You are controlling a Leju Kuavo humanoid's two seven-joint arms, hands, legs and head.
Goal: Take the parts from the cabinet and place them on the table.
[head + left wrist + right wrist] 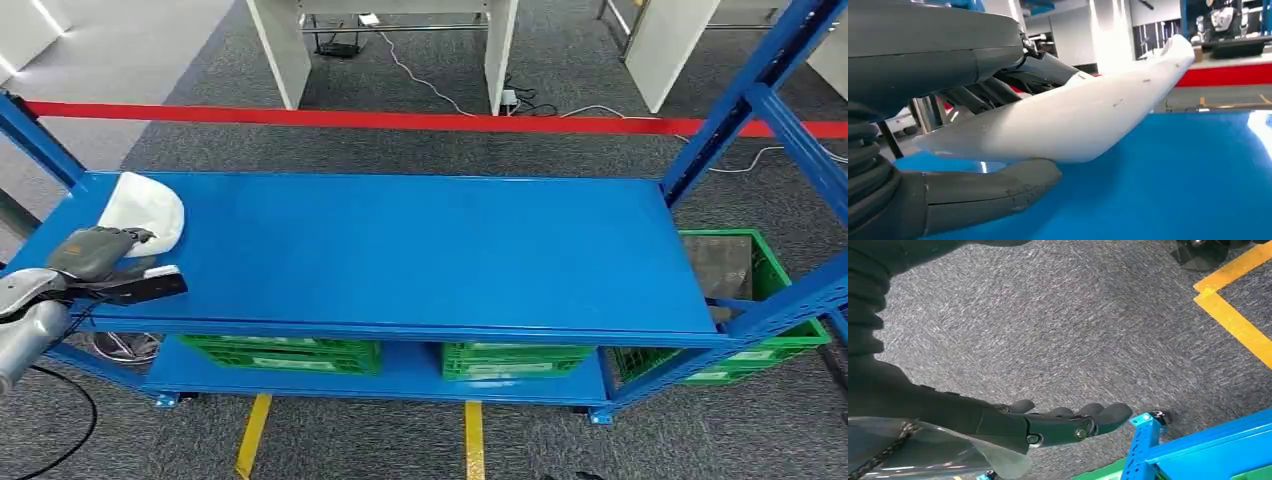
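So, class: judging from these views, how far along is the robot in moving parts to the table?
Done: nothing can be confirmed as delivered. In hand: the left hand grips a white part over the blue shelf. The right hand hangs empty by the floor. Left: carrying the part to the table.

Left arm enters the head view at 8 o'clock, silver forearm angled up toward 2 o'clock. Left hand (100, 255) grips a white part (145, 212): in the wrist view, thick grey thumb under it, darker fingers (1048, 67) over the top. Right arm hangs down; right hand (1068, 425) holds nothing, fingers extended & close together, approx. straight, above grey carpet.
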